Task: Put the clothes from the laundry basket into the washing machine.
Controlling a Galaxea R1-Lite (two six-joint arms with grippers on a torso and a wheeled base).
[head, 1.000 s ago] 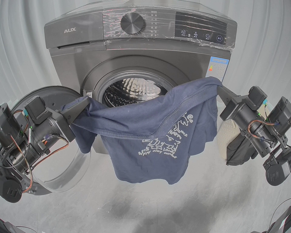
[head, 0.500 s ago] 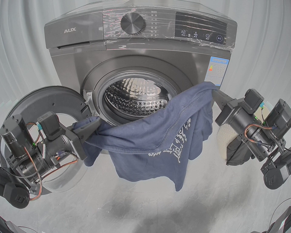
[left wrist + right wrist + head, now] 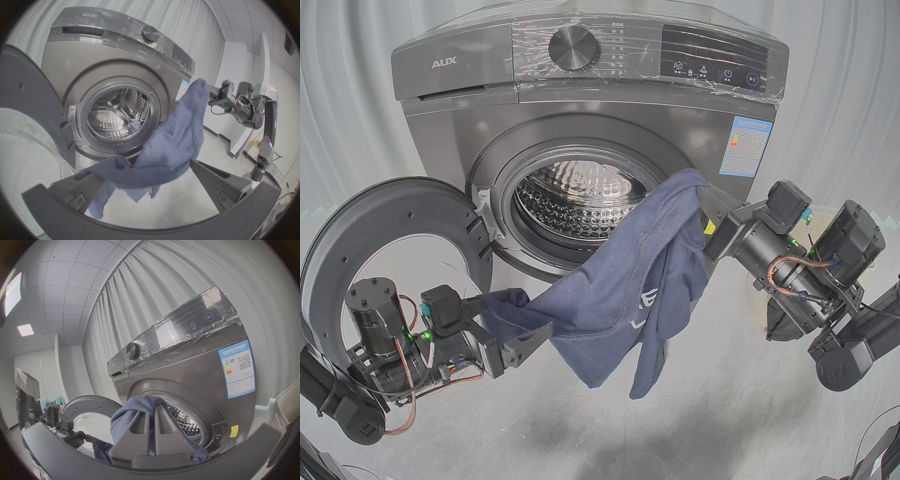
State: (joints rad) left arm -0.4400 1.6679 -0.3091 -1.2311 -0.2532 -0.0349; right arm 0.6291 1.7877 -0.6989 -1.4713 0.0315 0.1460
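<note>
A navy T-shirt (image 3: 625,275) hangs in front of the grey washing machine (image 3: 581,112), whose drum (image 3: 575,200) stands open. My right gripper (image 3: 703,190) is shut on the shirt's top corner, just right of the drum's rim; the same pinch shows in the right wrist view (image 3: 150,415). My left gripper (image 3: 515,322) sits low, in front of the open door (image 3: 394,219). It is open, and the shirt's other end (image 3: 118,170) lies loosely over one finger. The wide gap between its fingers shows in the left wrist view (image 3: 148,164).
The round door swings out to the left, with the left arm in front of its lower part. A pale perforated laundry basket (image 3: 759,294) stands at the right, mostly hidden behind the right arm. Bare grey floor (image 3: 600,425) lies in front of the machine.
The left arm dropped down and to the right, and its gripper opened. The right gripper moved left toward the drum. The shirt went from stretched between both grippers to hanging mostly from the right.
</note>
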